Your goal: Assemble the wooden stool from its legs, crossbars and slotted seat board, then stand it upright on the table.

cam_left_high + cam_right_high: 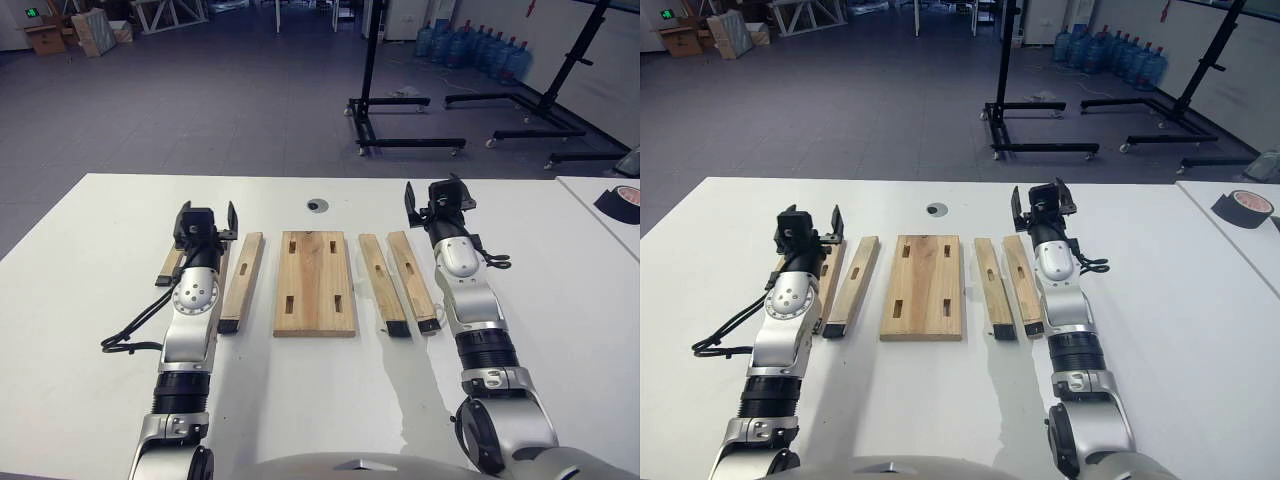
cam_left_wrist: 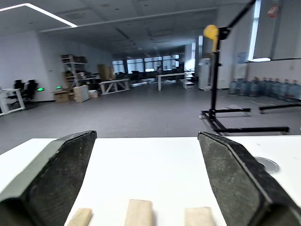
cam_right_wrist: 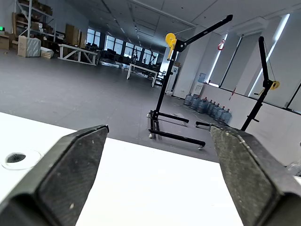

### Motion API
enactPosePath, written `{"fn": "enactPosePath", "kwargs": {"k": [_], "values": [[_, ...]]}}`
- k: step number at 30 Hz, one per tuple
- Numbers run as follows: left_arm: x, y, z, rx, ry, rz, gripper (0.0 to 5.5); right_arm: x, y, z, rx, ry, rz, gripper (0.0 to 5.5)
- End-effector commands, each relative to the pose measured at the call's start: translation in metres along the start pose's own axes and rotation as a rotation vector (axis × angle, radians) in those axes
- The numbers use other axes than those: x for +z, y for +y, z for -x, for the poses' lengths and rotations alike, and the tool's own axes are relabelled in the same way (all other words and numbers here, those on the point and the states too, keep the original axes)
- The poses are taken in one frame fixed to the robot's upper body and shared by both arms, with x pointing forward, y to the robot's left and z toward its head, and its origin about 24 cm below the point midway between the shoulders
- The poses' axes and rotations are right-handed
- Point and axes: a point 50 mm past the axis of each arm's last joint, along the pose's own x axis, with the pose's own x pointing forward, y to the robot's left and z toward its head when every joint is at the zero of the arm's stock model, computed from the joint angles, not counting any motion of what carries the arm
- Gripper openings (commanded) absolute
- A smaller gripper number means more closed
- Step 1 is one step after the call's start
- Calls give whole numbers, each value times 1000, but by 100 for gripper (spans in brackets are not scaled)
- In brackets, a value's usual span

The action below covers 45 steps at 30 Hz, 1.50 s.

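Nothing joined yet, all parts lie loose and flat on the white table [image 1: 80, 330] in one row, long axes all 12–6. Far L: outer slat [image 1: 167, 266] shows at 9 of the L arm [image 1: 192, 320]. The 2nd slat [image 1: 830, 268] is tucked just beside and partly under that arm. L gripper [image 1: 208, 214] is spread wide, holding nothing, hanging over the far ends of these slats; its wrist cam shows three wood ends between the fingers. The 3rd slat [image 1: 243, 280], dark cap at its near end, lies at 4–5 of the L gripper. Leg vs crossbar: can't tell for any slat. Slotted seat board [image 1: 315, 282] sits centre, apart from the slats on both sides, at approx 4 of the L gripper and 8 of the R, so about equal reach. The inner R slat [image 1: 383, 283] and outer R slat [image 1: 413, 280] lie just beside each other, the outer one close to the R arm [image 1: 470, 300]. R gripper [image 1: 435, 195] is also splayed and empty, past the slats' far ends, which sit at 7 of it. Judgement: first pick is pending. Both jaw gaps run 9–3, across slat width, so each gripper prob. needs to draw back toward 6 and drop. Room: bare top at 12 round the grommet hole [image 1: 318, 205] and at 6 near the robot. Table edge lies at 3 of the R arm, then a neighbour table [image 1: 600, 240] w/ a tape roll [image 1: 619, 200].
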Motion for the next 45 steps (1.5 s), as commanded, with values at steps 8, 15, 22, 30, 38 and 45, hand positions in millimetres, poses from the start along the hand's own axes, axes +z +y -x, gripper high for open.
{"fn": "enactPosePath", "kwargs": {"k": [8,15,22,30,38,45], "values": [[14,-6,-2,-51,-112,7,397,1,-4,5,0,5,-129,397],[19,-8,4,-101,-150,103,397,-8,-17,10,-39,66,-107,397],[17,-3,5,-64,-145,83,397,-12,-18,14,-38,79,-104,397],[23,-14,10,-135,-190,136,397,-11,-15,11,-41,70,-121,397],[20,-12,9,-109,-179,118,397,-11,-15,9,-54,73,-122,397],[20,-14,9,-118,-184,101,397,-11,-14,9,-67,76,-120,397]]}}
